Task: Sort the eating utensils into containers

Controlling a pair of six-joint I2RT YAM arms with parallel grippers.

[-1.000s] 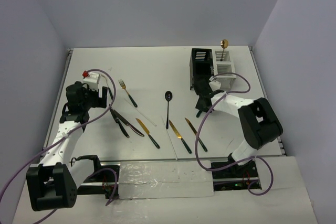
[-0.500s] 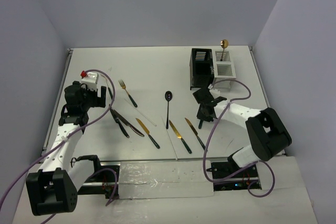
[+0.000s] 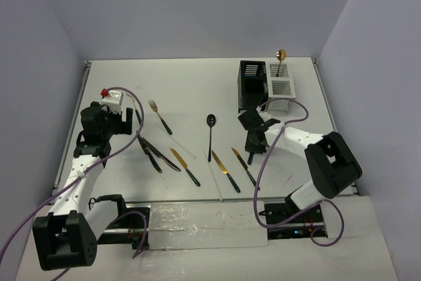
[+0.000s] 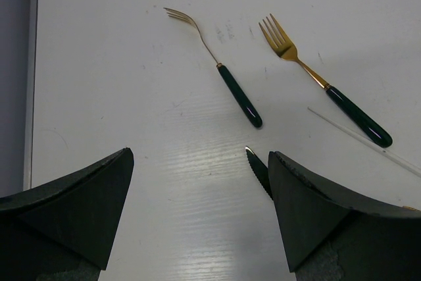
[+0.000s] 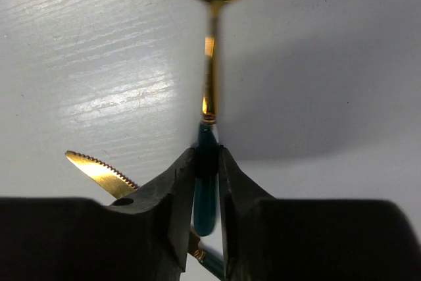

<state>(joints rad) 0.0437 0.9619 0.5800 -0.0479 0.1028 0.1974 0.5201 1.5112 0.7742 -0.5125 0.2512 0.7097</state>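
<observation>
**Rt arm, grip.** Right gripper (image 5: pixel 207 156) is closed down narrow on the dark-green handle of a gold spoon (image 5: pixel 210 83). The fingers (image 5: pixel 174 189) pinch it just below the gold collar. The bowl points toward the wrist cam, and the handle end pokes out past the pads. Grip looks centred, w/ both pads on the handle.

**Location.** In the top view the rt gripper sits just in front of the black caddy (image 3: pixel 248 97), near its base. The white caddy (image 3: pixel 281 103) adjoins on the right side and holds an upright spoon (image 3: pixel 281 55), bowl up. Can't tell whether the held spoon is clear of the table (image 3: pixel 197 90).

**Lt arm.** Left gripper (image 4: pixel 200 156) is wide open w/ nothing in it, hanging over two forks (image 4: pixel 240 100), a knife tip and a thin white stick (image 4: pixel 368 144).

**Step in hand (judgement).** Carry the spoon to a caddy. White compartment is the likely match, since it already has a spoon.

**Recs:**
- Lift straight up first. A serrated knife (image 5: pixel 99 170) lies just beside the lt finger and could get dragged.
- The handle is slim and rounded, so it may swivel in the pinch. Keep the squeeze firm and move slowly.
- Tip the spoon handle-down, then clear the black caddy's rim before crossing.
- Avoid knocking the upright spoon.
- Release only once the handle end is inside the walls.
</observation>
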